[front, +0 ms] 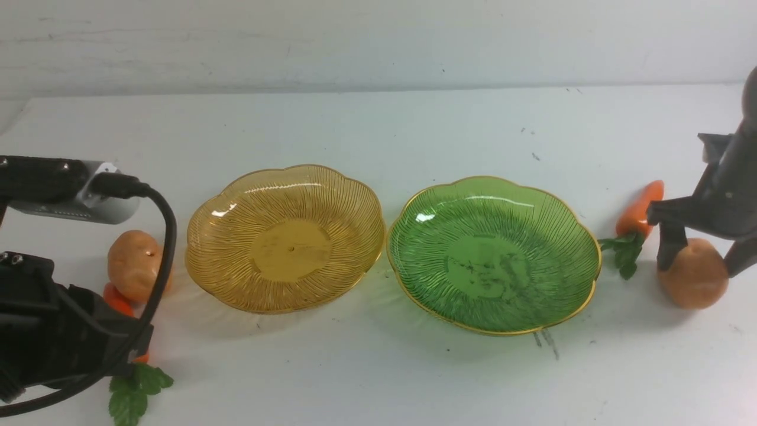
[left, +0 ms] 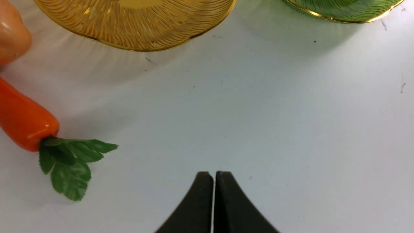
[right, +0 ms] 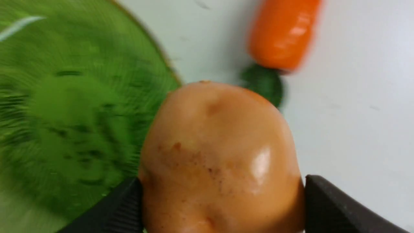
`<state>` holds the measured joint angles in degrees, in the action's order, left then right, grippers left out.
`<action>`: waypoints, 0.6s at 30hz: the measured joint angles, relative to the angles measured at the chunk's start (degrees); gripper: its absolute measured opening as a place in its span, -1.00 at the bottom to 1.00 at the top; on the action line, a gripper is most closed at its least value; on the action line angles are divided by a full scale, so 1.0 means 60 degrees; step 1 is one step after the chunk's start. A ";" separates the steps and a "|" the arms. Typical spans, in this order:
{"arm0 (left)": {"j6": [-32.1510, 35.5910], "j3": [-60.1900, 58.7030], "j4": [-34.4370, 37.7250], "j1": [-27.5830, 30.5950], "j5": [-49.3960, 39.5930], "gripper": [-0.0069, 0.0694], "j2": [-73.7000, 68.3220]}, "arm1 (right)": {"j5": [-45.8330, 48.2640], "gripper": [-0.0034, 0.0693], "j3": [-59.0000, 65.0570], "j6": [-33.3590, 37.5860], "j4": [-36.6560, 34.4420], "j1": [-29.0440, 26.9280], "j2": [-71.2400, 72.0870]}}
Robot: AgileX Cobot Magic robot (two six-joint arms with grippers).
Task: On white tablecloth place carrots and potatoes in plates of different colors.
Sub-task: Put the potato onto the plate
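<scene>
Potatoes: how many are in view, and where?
2. The left potato lies left of the amber plate, by the left arm. The right potato is gripped in the right end effector, right of the green plate.

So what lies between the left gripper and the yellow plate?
Only bare white tablecloth, per the left wrist view; the carrot lies off to one side.
</scene>
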<state>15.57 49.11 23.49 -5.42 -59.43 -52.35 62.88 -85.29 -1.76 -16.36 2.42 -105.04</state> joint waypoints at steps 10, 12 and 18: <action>0.0000 0.0000 0.0000 0.0000 0.0008 -0.83 0.0000 | -0.1353 0.67 -0.0143 0.0293 -0.0535 0.1734 -0.1600; 0.0000 0.0000 0.0000 0.0000 0.0008 -0.83 0.0000 | -0.1112 0.74 -0.0332 0.0240 -0.0543 0.1742 -0.1785; 0.0000 0.0000 0.0000 0.0000 0.0008 -0.83 0.0000 | 0.0869 0.99 -0.1745 0.0206 -0.0081 0.1742 -0.1795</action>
<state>15.57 49.11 23.49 -5.42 -59.38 -52.35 68.09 -95.76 -0.52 -16.85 12.87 -115.81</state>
